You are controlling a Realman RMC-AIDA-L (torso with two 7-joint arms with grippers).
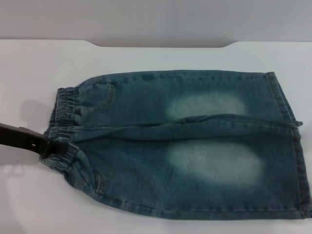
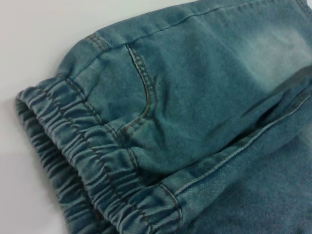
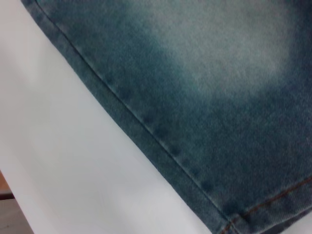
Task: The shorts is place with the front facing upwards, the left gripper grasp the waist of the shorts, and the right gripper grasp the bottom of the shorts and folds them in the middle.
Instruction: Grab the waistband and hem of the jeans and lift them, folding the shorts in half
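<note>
My left gripper (image 1: 54, 146) sits at the waist (image 1: 66, 129) of the shorts (image 1: 195, 146), which lie flat on the white table (image 1: 29, 195), hems toward my right. I cannot tell how its fingers stand. I want both layers of the elastic band pinched squarely; my right gripper is out of sight.

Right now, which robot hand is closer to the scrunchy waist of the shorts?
Left. The left gripper reaches in from the robot's left and sits right at the waist. The right gripper is not visible; its wrist camera looks at a stitched edge of the shorts.
</note>
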